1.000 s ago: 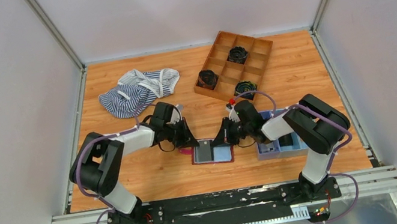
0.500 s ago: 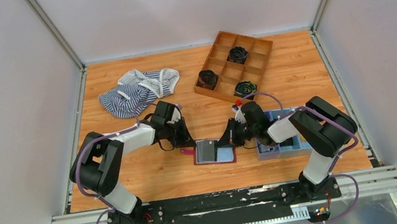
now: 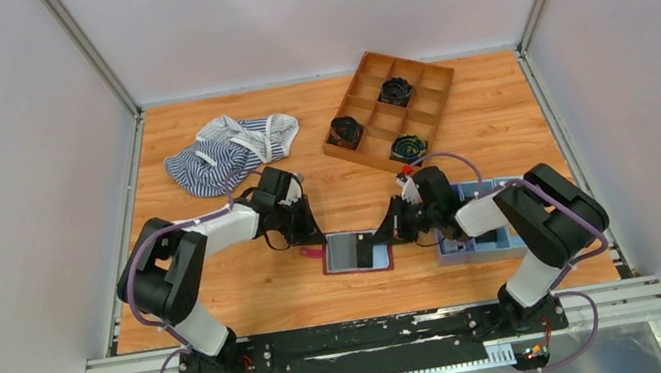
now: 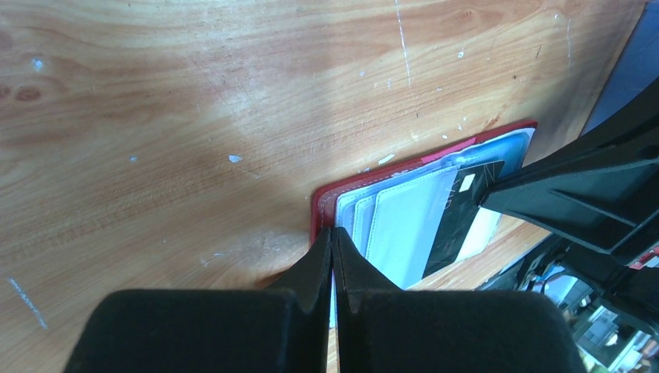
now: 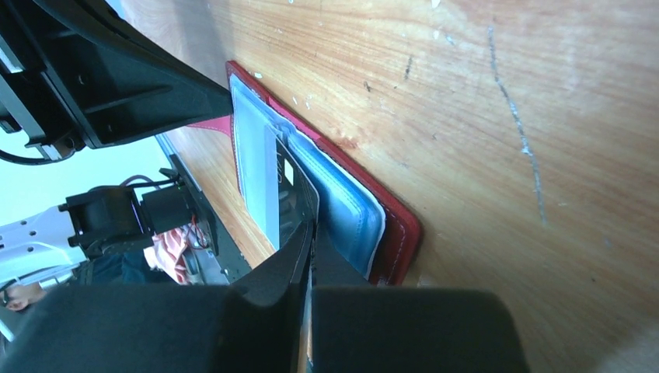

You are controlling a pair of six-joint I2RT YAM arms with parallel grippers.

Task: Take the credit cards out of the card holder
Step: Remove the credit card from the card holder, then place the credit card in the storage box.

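Observation:
The maroon card holder point(image 3: 355, 251) lies open on the wooden table between the two arms. My left gripper point(image 3: 313, 238) is shut on its left edge; in the left wrist view the gripper point(image 4: 334, 233) pinches the pale inner flap next to the red cover point(image 4: 321, 203). My right gripper point(image 3: 387, 236) is shut on a dark card point(image 5: 297, 183) that sticks partly out of the blue-grey pockets point(image 5: 350, 210). The dark card point(image 4: 460, 214) also shows in the left wrist view, with a pale card point(image 4: 482, 233) under it.
A light-blue tray point(image 3: 478, 243) sits just right of the card holder, under the right arm. A wooden divided box point(image 3: 377, 123) with black coils stands at the back right. A striped cloth point(image 3: 220, 154) lies at the back left.
My right gripper and arm have shifted to the right, away from the card holder's middle, with the dark card in the fingers. The left gripper has stayed on the holder's left edge.

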